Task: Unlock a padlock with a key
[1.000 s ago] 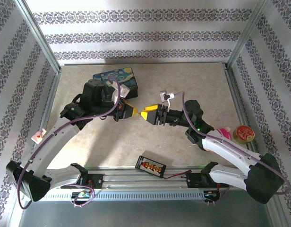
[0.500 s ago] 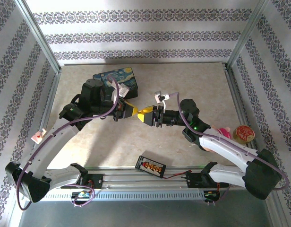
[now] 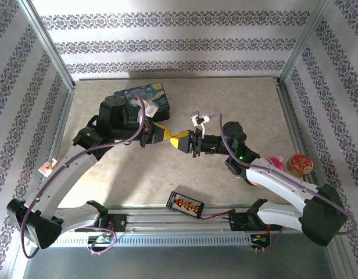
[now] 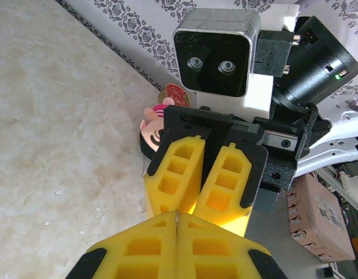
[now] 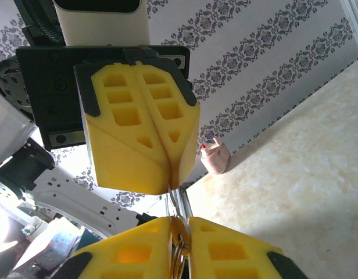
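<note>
Above the table's middle, my two grippers meet tip to tip. My left gripper (image 3: 165, 135) (image 4: 176, 214) is shut, its yellow pads pressed on the key, of which a thin pale sliver (image 4: 176, 217) shows in the seam. My right gripper (image 3: 175, 140) (image 5: 179, 220) is closing on the key's other end (image 5: 178, 232), with a wire ring between its pads. In the right wrist view the key (image 5: 171, 192) runs as a thin metal blade from the left gripper's tips down to the right gripper's pads.
A dark blue swirly-painting box (image 3: 145, 96) lies at the back, partly under the left arm. A round gold-red tin (image 3: 299, 164) and a pink toy (image 3: 275, 161) sit at the right. A black strip with orange plugs (image 3: 186, 204) lies at the near edge. A small pink object (image 3: 46, 168) sits far left.
My right gripper has moved left toward the left gripper, closing the gap until the tips meet. The left arm shifted only slightly.
</note>
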You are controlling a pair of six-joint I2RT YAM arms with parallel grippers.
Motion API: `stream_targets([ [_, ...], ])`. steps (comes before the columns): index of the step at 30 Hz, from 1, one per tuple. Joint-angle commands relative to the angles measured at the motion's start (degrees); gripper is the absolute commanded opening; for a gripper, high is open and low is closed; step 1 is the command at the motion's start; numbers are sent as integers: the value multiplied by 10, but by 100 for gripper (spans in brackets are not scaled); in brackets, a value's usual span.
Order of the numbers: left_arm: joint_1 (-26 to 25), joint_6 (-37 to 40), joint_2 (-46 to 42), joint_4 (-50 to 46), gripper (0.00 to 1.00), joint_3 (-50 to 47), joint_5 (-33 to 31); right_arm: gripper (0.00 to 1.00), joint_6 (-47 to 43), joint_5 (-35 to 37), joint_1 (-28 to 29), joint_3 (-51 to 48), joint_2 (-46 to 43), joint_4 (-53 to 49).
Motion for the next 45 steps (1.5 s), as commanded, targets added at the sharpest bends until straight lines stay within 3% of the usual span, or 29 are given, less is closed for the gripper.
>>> stream_targets([
  [1,11,-8,-1,24,0,-8,10,11,-5,-7,5,-2,-11,24],
  [7,24,-16,-2,33,0,-14,14,0,-5,-10,3,-4,-16,24],
  [21,55,-71,5,125,0,-51,66,0,21,-16,1,-22,-66,64],
  [29,56,-94,7,152,0,-64,60,0,35,-20,3,-28,-79,89],
  [33,57,-110,4,148,1,-67,16,0,28,22,3,-29,-77,56],
  [35,56,-124,-6,158,18,-74,-13,0,24,73,0,-30,-78,19],
  [38,57,-157,-35,190,36,-98,-81,0,44,166,-16,-29,-76,-54],
  [42,55,-175,-75,177,68,-125,-212,0,106,240,-45,-40,-67,-107],
  [45,55,-202,-92,163,75,-153,-304,0,135,286,-57,-36,-61,-179],
])
